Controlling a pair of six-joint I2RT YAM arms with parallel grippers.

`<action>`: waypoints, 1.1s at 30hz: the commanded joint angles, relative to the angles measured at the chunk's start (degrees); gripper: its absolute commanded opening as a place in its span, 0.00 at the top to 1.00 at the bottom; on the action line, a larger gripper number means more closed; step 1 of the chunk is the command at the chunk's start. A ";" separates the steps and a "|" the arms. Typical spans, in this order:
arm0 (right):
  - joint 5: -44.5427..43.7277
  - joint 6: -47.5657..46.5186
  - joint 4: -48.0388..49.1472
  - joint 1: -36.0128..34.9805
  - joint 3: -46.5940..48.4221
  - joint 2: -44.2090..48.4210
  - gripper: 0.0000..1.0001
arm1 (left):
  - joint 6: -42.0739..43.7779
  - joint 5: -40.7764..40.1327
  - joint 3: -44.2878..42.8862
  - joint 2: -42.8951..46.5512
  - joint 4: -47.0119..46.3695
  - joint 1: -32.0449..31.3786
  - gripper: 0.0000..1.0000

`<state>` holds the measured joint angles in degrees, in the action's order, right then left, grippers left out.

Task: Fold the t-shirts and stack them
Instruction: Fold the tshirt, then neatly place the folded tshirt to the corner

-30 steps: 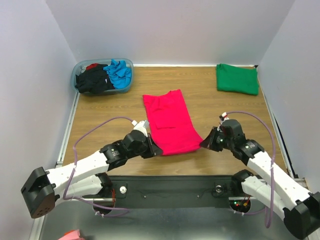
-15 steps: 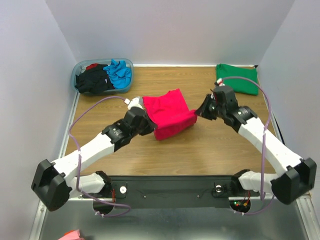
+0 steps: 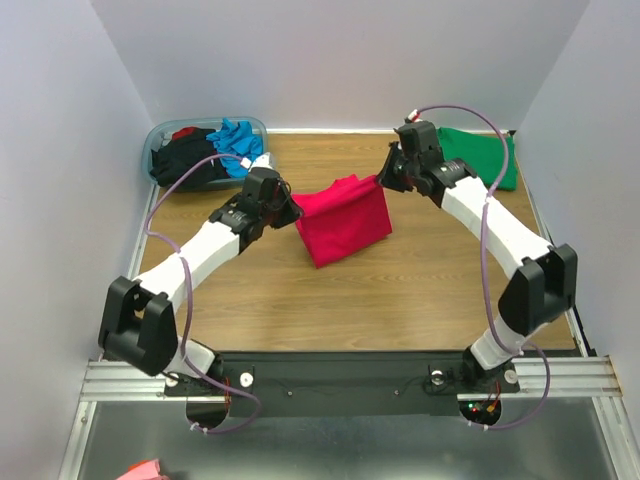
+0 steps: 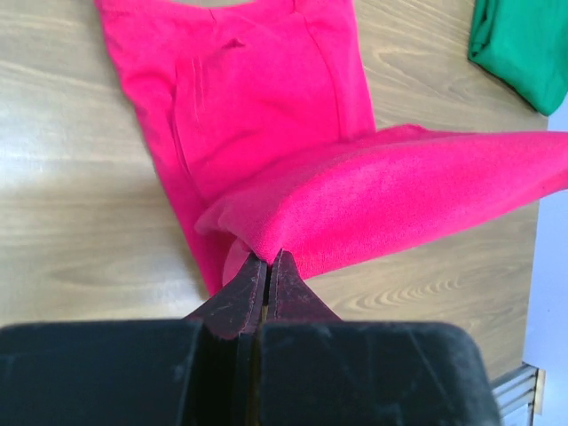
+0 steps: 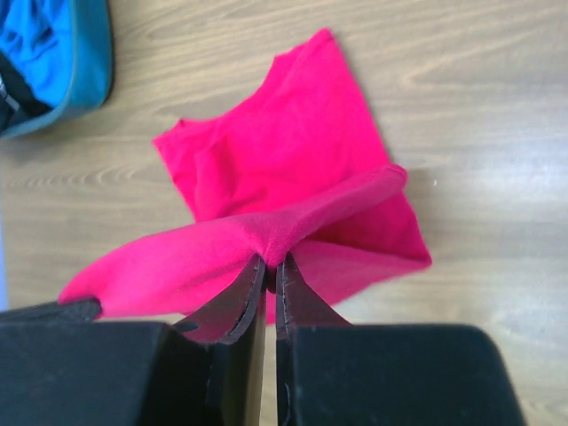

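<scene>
L gripper (image 4: 266, 263): clamped tight on one corner of the magenta-red t-shirt (image 3: 345, 225)
R gripper (image 5: 271, 263): pinched on the other corner, same deal
shirt: folded-over edge hangs btwn both grippers, up off the wood; rest lies flat on the tabletop (image 3: 420, 290) under them
green t-shirt (image 3: 485, 160): just right of R gripper, folded
tub (image 3: 158, 135): left of L gripper, w/ black t-shirt (image 3: 185, 162) + turquoise t-shirt (image 3: 240, 142) inside

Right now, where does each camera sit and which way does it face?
Top external: above and behind, looking down on the table; left arm and right arm show.
Left wrist: behind the left tool, looking along it at the magenta-red shirt it pinches.
Right wrist: behind the right tool, same shirt, tub upper left.
All three share the shirt.
</scene>
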<state>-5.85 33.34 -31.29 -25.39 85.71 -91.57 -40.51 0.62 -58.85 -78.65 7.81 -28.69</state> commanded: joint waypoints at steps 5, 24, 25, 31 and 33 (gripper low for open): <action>1.36 -4.25 3.07 4.20 11.66 -9.84 1.00 | 4.30 4.29 -6.71 -7.21 -0.87 5.13 1.00; 14.11 -9.70 3.60 8.16 33.73 -35.62 0.19 | 3.33 4.48 -20.08 -25.42 3.44 13.13 0.20; 13.85 -10.66 3.60 8.16 33.30 -35.09 0.00 | 3.86 4.21 -19.90 -24.37 3.44 13.13 0.16; 16.12 -17.86 3.69 8.07 24.60 -30.17 0.00 | 4.92 5.18 -15.70 -20.15 2.39 13.13 0.12; 18.05 -20.24 3.69 8.16 20.49 -29.11 0.00 | 4.92 5.88 -14.28 -19.44 2.12 13.13 0.12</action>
<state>8.14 19.49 -29.10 -16.88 110.76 -125.97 -36.95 5.67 -75.24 -103.59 10.66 -15.33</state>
